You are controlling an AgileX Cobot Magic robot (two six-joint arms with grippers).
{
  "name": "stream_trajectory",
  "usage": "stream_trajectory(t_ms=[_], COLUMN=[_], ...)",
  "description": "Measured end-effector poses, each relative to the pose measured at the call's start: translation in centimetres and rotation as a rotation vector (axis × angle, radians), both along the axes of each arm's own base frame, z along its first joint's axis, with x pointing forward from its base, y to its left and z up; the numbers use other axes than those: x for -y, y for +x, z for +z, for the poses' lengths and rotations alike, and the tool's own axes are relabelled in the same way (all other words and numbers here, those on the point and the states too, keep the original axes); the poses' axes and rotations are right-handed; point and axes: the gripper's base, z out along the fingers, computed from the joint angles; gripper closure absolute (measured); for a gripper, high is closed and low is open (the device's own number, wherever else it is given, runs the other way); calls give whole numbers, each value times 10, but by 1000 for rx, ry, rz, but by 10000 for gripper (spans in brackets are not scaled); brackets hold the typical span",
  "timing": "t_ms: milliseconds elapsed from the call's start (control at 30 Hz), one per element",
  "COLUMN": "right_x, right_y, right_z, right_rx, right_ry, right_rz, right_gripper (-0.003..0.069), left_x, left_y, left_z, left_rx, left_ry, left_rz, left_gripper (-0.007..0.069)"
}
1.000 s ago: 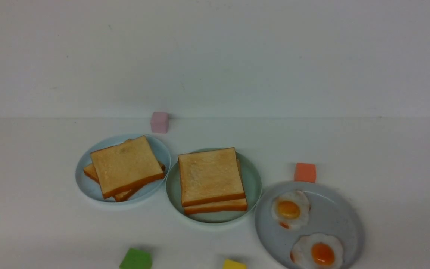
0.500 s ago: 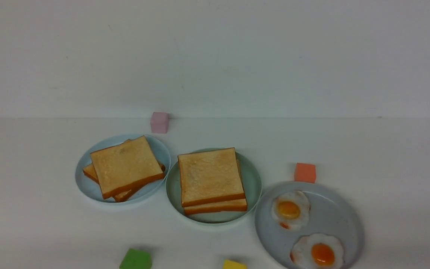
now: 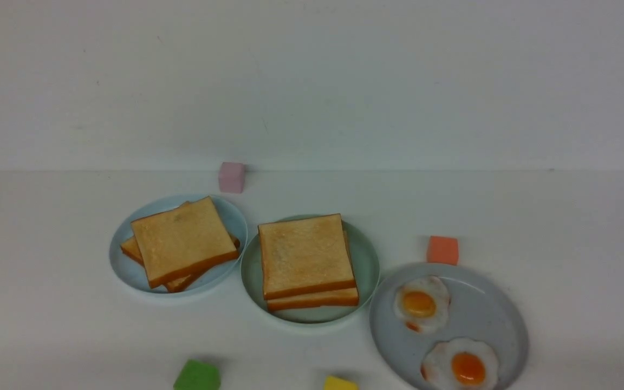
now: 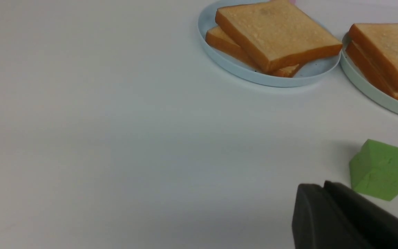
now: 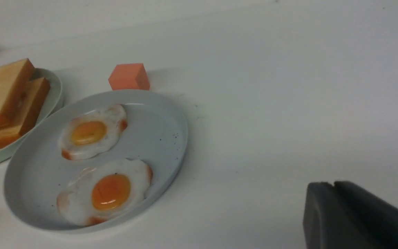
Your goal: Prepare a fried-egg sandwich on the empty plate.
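**Sandwich sits on the green plate**

Left of the mint-green plate (image 3: pixel 369 271) is a blue plate (image 3: pixel 128 271) of toast. The sandwich (image 3: pixel 306 260) sits on it. Right: eggs plate (image 3: pixel 496 319). Both claws, left gripper (image 4: pixel 323 193) and right gripper (image 5: pixel 333 188), are pinched closed, empty.

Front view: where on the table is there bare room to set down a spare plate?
Bare table runs left of the pale-blue plate, and right of the grey-blue plate and orange block. The middle is crowded: three plates nearly touch, the mint-green plate between.

Matte black hands (image 4: pixel 327 207) — seemingly plastic.
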Motion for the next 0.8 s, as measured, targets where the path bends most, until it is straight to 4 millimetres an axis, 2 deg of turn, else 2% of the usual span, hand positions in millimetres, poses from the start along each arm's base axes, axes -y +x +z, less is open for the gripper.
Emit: stream_trajectory(t_ms=[800], right_x=[0], right_y=[0], right_z=[0], right_rx=[2], right_ry=[0], right_rz=[0], right_gripper=[564], left_x=[0], left_y=[0], left_z=[0], left_rx=[1], left_ry=[-1], left_rz=[0], left_gripper=[551])
